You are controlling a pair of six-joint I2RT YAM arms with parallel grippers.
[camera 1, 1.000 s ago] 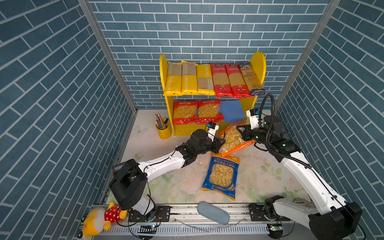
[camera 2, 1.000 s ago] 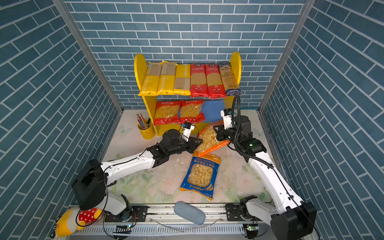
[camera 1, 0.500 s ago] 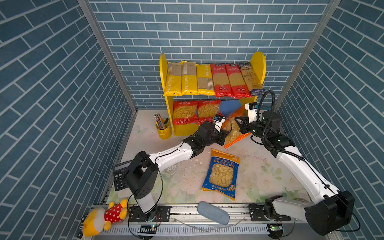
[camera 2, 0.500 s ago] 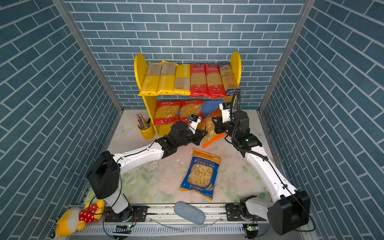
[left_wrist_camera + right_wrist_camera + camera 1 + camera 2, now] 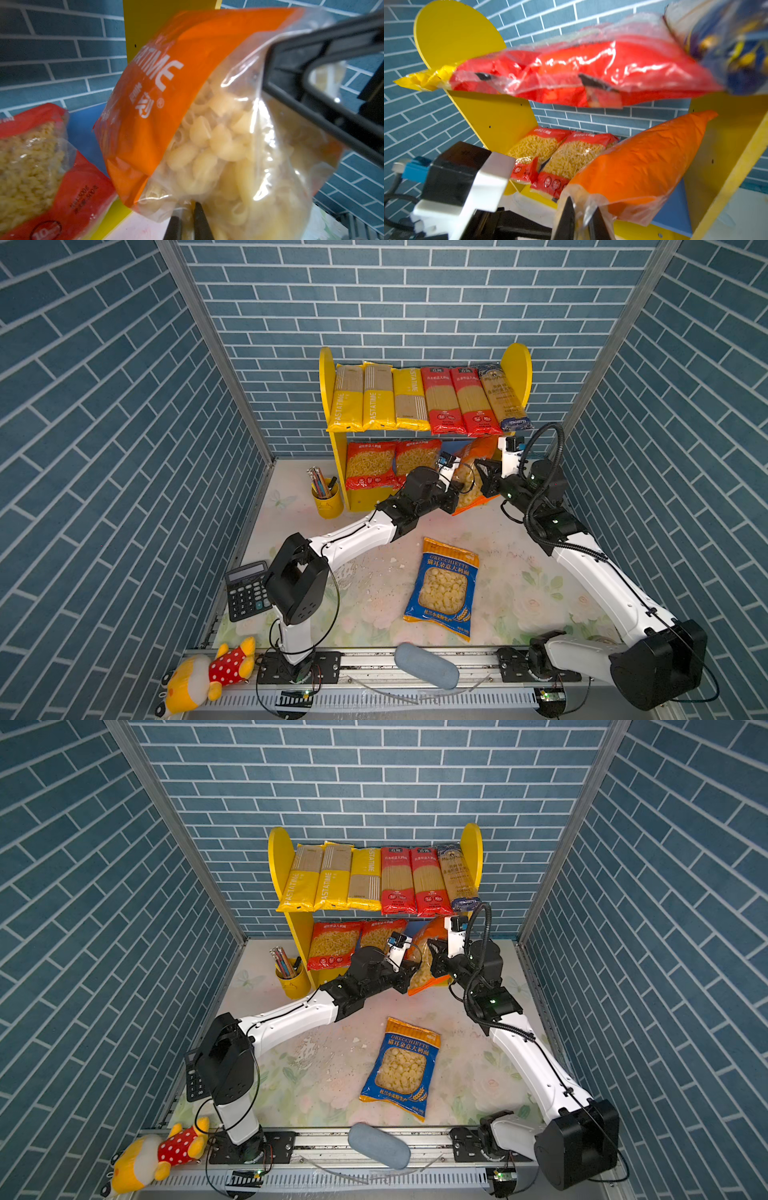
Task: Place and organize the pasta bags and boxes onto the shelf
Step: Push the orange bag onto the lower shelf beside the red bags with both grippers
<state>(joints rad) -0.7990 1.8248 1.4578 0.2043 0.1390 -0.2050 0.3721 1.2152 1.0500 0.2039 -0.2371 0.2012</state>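
The left pincer (image 5: 187,212) and right pincer (image 5: 582,212) both clench the tilted orange pasta bag (image 5: 471,499) at the shelf's (image 5: 515,364) lower right.

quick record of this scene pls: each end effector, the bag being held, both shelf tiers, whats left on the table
left end effector: shut on orange bag
right end effector: shut on orange bag
orange bag: tilted, top end inside the shelf, lower tier, right of the red bags
upper tier: six long packs side by side
lower tier: two red bags
table: blue bag lying flat
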